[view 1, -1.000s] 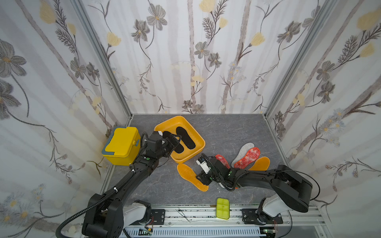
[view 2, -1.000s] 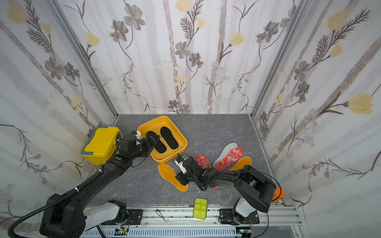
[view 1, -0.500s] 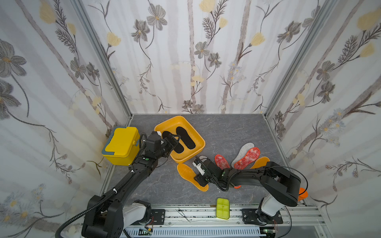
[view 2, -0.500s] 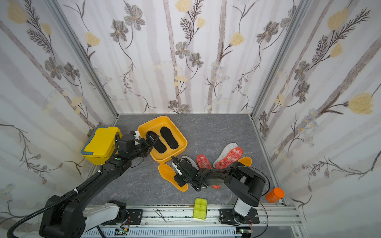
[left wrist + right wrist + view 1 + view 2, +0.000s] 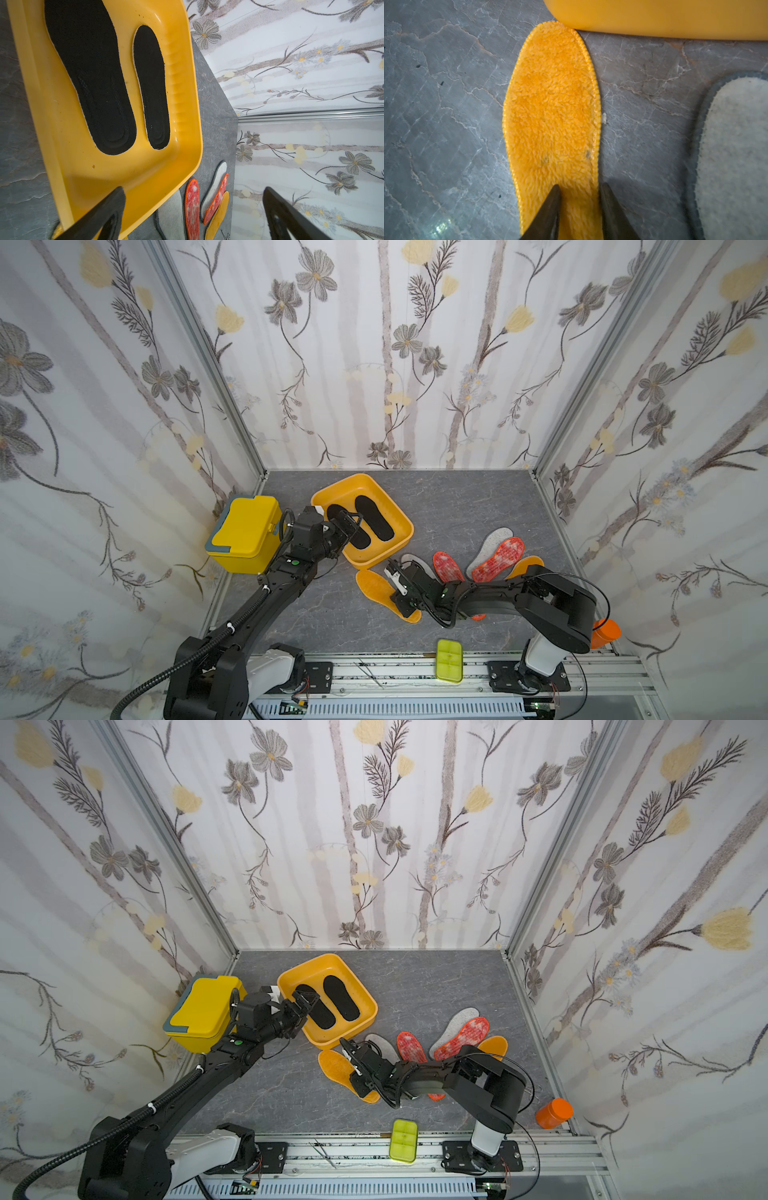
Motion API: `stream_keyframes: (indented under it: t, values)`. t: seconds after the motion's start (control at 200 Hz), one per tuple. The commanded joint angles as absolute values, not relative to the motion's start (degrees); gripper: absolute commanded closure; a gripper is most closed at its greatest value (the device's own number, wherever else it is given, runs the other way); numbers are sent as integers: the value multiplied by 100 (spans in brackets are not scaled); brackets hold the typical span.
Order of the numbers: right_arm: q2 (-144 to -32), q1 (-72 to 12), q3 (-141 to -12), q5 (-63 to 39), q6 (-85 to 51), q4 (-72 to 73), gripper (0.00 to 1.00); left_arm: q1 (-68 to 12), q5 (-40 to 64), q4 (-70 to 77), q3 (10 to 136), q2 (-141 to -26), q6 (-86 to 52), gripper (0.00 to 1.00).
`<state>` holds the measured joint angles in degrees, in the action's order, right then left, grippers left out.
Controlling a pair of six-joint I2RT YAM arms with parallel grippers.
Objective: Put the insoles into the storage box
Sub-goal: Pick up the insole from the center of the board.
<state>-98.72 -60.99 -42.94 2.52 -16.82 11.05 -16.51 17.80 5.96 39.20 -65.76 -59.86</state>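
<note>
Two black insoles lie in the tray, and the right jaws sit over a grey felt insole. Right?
No. The right wrist view shows those jaws at the fuzzy orange-yellow insole; the grey felt insole lies beside it. The black insoles are in the tray.

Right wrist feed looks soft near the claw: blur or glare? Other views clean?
Right wrist: orange fleece insole sharp mid-frame, right claw dark and blurred, pale glare patch on the table. Left wrist: left claw soft-edged, highlights on the storage box wall. Both top views: sharp, walls splayed by the wide lens.
</note>
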Motion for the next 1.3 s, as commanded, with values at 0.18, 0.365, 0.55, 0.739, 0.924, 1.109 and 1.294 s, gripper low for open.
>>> stream_keyframes:
  t: [0.18, 0.365, 0.55, 0.739, 0.924, 1.109, 1.294]
  values:
    - [-10006, -6289, -4280, 245, -1407, 361, 74, -1629, 1753, 683, 3897, -6531, -5981, 0]
    - [-10046, -6320, -4276, 248, -1389, 315, 79, -1614, 1749, 677, 3908, -6522, -5972, 0]
    - [-9933, -6319, -4280, 254, -1394, 417, 87, -1607, 1740, 660, 3905, -6505, -5985, 0]
    - [-9745, -6319, -4246, 305, -1424, 568, 92, -1600, 1739, 641, 3906, -6487, -5983, 0]
    - [-9463, -6319, -4092, 399, -1441, 741, 96, -1600, 1732, 617, 3904, -6459, -5984, 0]
    - [-9178, -6320, -3944, 422, -1331, 758, 100, -1573, 1784, 633, 3923, -6330, -6055, 0]
    - [-8659, -6319, -3877, 426, -1146, 601, 100, -1459, 1693, 518, 3946, -6038, -6100, 0]
